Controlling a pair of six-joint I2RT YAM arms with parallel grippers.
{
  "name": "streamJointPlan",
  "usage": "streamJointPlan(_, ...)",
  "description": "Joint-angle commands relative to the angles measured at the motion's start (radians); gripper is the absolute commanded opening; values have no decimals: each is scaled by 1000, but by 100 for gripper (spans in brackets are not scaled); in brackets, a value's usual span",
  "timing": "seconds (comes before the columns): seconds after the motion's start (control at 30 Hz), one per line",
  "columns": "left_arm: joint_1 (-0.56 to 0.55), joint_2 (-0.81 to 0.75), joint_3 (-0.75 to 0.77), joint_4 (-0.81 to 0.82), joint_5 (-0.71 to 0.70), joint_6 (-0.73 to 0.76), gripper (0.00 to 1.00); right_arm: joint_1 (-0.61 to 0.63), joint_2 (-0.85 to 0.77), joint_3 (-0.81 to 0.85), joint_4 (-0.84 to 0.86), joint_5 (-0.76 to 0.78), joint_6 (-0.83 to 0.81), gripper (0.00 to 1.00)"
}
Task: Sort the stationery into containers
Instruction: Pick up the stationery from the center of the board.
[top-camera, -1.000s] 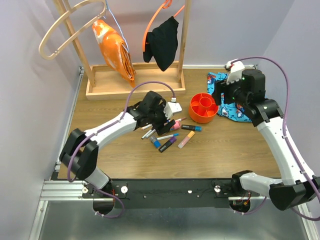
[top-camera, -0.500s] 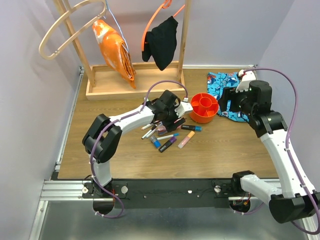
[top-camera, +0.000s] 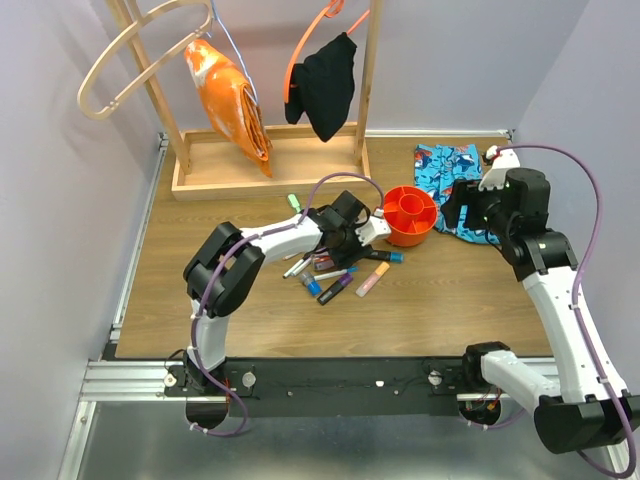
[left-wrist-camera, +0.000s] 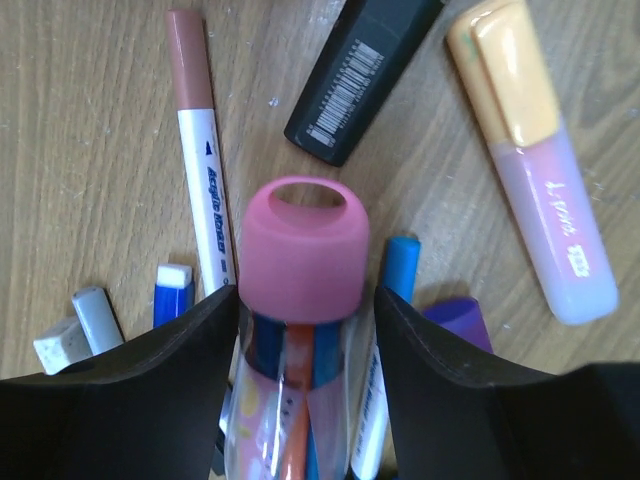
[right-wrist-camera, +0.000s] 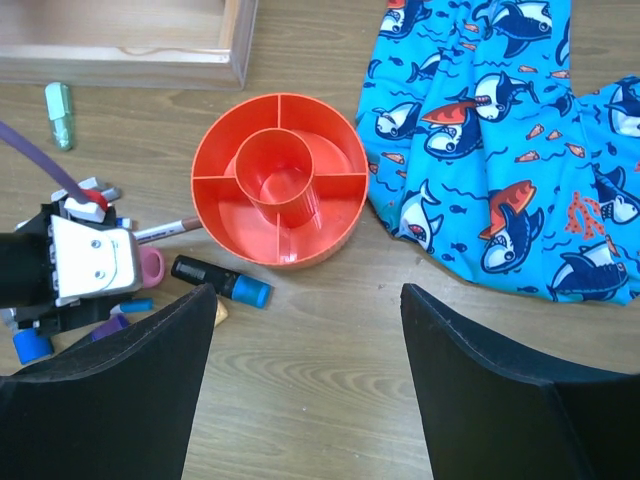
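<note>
My left gripper is closing around a clear tube with a pink cap, lying among the pens and markers, just left of the round orange divided tub. Around it lie a black marker, a pink-and-orange highlighter, a white pen with a brown cap and a blue pen. My right gripper is open and empty, above the table by the tub, which has nothing in it. A black marker with a blue cap lies beside the tub.
A small green item lies near the wooden rack base. A blue shark-print cloth lies right of the tub. An orange cloth and a black cloth hang from the rack.
My left gripper has moved down and a little right to the pink-capped tube, closer to the orange tub. My right gripper has drawn back to the right, away from the tub.
</note>
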Motion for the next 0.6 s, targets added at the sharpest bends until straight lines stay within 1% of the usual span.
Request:
streamJointPlan(0.0, -9, 38, 40, -22, -42, 2, 64, -26, -33, -23, 2, -27, 22, 82)
streamJointPlan(0.1, -18, 45, 31, -14, -47, 4, 64, -34, -45, -32, -4, -32, 22, 82)
streamJointPlan(0.17, -23, 54, 34, -18, -52, 4, 61, -40, -50, -43, -4, -34, 23, 82)
streamJointPlan(0.2, -24, 55, 36, -23, -49, 4, 53, -40, -53, -43, -6, -35, 23, 82)
streamJointPlan(0.27, -30, 45, 39, -29, -47, 7, 47, -43, -54, -45, -11, -38, 25, 82)
streamJointPlan(0.3, -29, 37, 39, -31, -46, 9, 42, -43, -56, -45, -11, -38, 23, 82)
streamJointPlan(0.37, -29, 2, 42, -37, -41, 10, 36, -43, -54, -43, -12, -40, 23, 81)
streamJointPlan(0.4, -29, -15, 52, -55, -38, 13, 29, -43, -53, -39, -12, -40, 22, 81)
streamJointPlan(0.53, -17, -121, 108, -132, 22, -2, 17, -44, -36, -11, -24, -37, 10, 81)
streamJointPlan(0.57, -11, -171, 118, -146, 39, -5, 14, -44, -30, -6, -26, -34, 5, 81)
